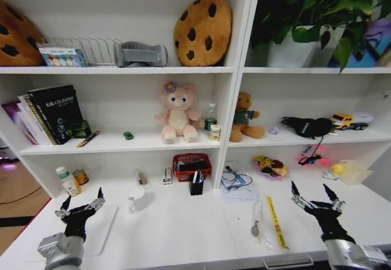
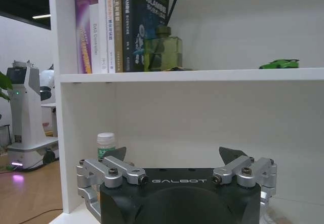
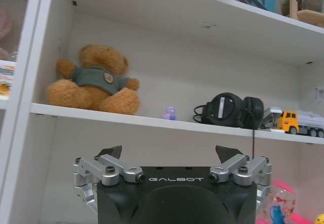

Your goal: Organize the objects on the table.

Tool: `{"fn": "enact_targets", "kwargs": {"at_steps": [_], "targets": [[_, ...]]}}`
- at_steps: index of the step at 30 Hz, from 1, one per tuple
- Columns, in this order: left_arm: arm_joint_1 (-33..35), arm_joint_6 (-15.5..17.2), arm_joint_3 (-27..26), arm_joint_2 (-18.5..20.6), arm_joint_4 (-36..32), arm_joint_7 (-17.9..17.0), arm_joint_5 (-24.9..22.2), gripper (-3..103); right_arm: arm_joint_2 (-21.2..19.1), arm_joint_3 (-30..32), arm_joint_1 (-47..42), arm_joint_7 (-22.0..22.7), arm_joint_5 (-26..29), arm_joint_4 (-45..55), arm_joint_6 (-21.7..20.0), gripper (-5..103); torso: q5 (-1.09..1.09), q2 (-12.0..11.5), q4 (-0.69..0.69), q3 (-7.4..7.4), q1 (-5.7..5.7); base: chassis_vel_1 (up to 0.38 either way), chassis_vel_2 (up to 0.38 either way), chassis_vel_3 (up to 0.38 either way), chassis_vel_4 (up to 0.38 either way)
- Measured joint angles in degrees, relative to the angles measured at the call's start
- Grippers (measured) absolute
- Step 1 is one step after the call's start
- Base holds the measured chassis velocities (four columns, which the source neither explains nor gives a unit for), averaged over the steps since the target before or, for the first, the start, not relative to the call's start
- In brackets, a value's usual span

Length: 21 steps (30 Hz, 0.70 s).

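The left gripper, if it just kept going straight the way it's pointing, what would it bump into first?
Probably the white bottle with the green band, standing on the table ahead of the open left gripper. It sits slightly off-centre, so the gripper might instead reach the shelf unit's back wall.

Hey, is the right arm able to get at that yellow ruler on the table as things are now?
Probably yes. The yellow ruler lies flat on the table, just inboard of the open right gripper, with nothing standing between them; only a small item lies at its far side.
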Motion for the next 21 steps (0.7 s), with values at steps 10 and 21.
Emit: {"fn": "enact_targets", "kwargs": {"at_steps": [10, 21], "targets": [[0.00, 0.00, -0.03, 0.01, 0.01, -0.01, 0.00, 100, 0.00, 0.00, 0.00, -0.01, 0.00, 0.02, 0.00, 100, 0.00, 0.00, 0.02, 0.00, 0.01, 0.241, 0.241, -0.260, -0.248], [0.00, -0.01, -0.01, 0.00, 0.01, 0.00, 0.00, 100, 0.01, 0.00, -0.01, -0.01, 0.00, 0.02, 0.00, 100, 0.05, -0.01, -0.01, 0.00, 0.00, 0.074, 0.079, -0.075, -0.088]]}}
